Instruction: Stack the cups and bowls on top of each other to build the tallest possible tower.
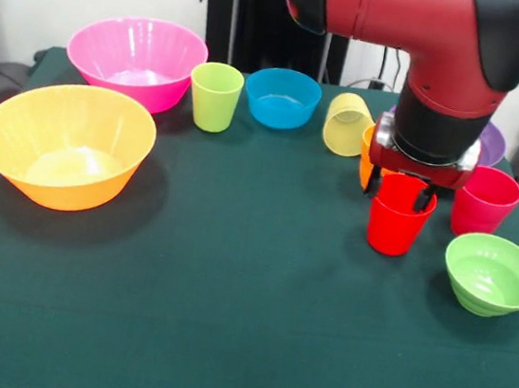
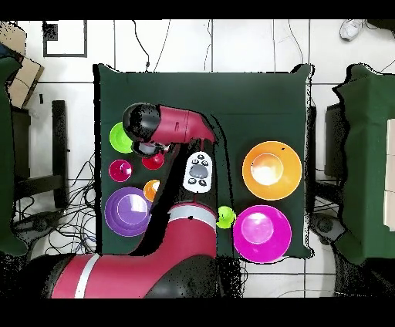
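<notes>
We note no tower yet; every cup and bowl stands or lies singly on the desk (image 1: 229, 276). The hand (image 1: 401, 194) hangs straight over the red cup (image 1: 397, 222), its two dark fingers (image 1: 423, 198) straddling the cup's mouth, one near each side of the rim. We read the fingers as spread, not yet pinching the wall, though the wrist hides where they meet the rim, so contact is uncertain.

The relation that matters: the red cup sits directly under the hand, upright, its long axis vertical and in line with the hand's approach. By our judgement a straight drop and a squeeze would take it, with no sideways shift needed.

Neighbours crowd it. The orange cup (image 1: 368, 156) stands just behind, mostly hidden by the wrist. The pink-red cup (image 1: 485, 200) is just beside the red one, toward the same desk edge, and the light green bowl (image 1: 494, 273) sits near the middle of that side edge. The purple bowl (image 1: 492, 143) shows only a sliver behind the arm. The yellow cup (image 1: 347, 123) lies on its side along the far edge, beside the blue bowl (image 1: 283, 97) and lime cup (image 1: 215, 95). The pink bowl (image 1: 136, 58) and orange bowl (image 1: 65, 145) hold the opposite side, well apart.

Risk, as we see it: a lifted cup brushing the pink-red one.
</notes>
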